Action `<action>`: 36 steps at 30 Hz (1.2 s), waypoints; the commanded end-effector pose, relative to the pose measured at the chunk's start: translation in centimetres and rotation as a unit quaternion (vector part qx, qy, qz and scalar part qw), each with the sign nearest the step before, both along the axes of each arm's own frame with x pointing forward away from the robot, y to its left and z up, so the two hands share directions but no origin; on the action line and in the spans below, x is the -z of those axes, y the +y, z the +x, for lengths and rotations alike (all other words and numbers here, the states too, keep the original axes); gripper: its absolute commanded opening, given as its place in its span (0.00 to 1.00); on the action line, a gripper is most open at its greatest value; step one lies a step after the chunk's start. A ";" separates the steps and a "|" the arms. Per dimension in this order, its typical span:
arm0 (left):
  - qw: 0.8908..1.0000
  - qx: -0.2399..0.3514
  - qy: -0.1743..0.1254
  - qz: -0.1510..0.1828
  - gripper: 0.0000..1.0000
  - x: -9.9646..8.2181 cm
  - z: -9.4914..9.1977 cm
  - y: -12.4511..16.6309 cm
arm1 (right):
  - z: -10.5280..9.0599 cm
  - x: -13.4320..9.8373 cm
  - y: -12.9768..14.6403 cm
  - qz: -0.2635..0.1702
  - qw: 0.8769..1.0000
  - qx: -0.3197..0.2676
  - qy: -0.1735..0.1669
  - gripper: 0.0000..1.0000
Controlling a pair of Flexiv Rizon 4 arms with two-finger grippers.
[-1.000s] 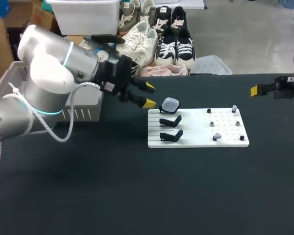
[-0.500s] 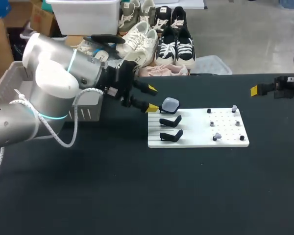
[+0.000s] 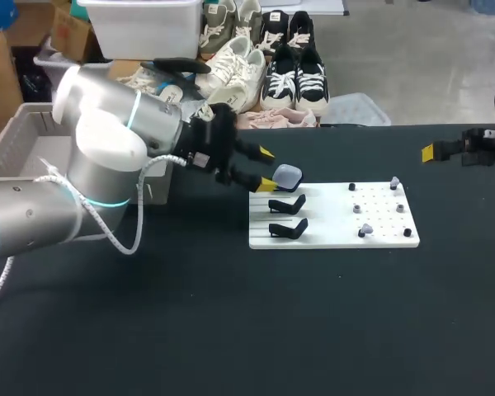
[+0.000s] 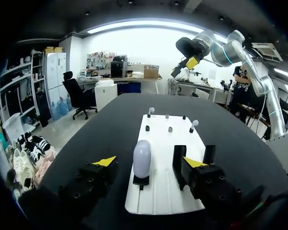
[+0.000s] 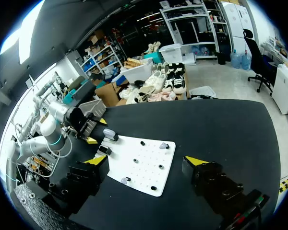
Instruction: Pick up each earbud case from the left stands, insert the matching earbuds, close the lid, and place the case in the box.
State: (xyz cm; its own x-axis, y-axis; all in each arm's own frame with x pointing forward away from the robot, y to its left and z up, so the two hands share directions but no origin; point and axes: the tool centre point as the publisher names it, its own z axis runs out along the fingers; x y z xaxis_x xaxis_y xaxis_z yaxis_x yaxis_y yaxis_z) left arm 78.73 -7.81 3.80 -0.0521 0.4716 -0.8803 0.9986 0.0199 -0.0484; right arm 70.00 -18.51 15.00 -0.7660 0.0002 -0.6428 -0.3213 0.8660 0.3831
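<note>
Left gripper [image 3: 267,169] nearer the smooth, rounded case [image 3: 288,175]

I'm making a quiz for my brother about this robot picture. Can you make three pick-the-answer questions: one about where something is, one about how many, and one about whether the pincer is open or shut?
1. Where is the earbud case?
A) at the back of the white board
B) in the basket
C) in the right pincer

2. How many empty stands are there?
A) none
B) two
C) three

3. The left pincer is:
A) shut on the case
B) open
C) holding a shoe

Answers:
1 A: the case sits upright on the board's far row, away from the robot.
2 B: the two black stands nearer the robot hold nothing.
3 B: its yellow tips stand apart on either side of the case, with a gap on each side.
</note>
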 end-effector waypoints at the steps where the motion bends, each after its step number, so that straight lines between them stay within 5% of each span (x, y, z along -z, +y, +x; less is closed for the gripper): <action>1: 1.000 -0.001 -0.001 -0.002 0.89 0.8 0.7 -0.5 | 0.0 0.0 0.0 0.000 1.000 0.000 0.000 1.00; 14: 1.000 -0.008 -0.010 -0.003 0.82 1.4 2.2 -1.4 | 0.0 0.0 0.0 0.000 1.000 0.000 0.000 1.00; 36: 1.000 0.001 -0.015 0.005 0.72 2.3 2.0 -1.5 | 0.0 0.0 0.0 0.000 1.000 0.000 0.000 1.00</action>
State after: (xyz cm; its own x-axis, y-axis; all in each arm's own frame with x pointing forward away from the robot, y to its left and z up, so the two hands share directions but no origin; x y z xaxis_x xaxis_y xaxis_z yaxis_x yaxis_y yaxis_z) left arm 80.42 -9.16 1.66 -0.0260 0.4802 -0.8768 0.9996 0.0246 -0.0162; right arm 70.00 -18.51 15.00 -0.7660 0.0002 -0.6428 -0.3213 0.8660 0.3831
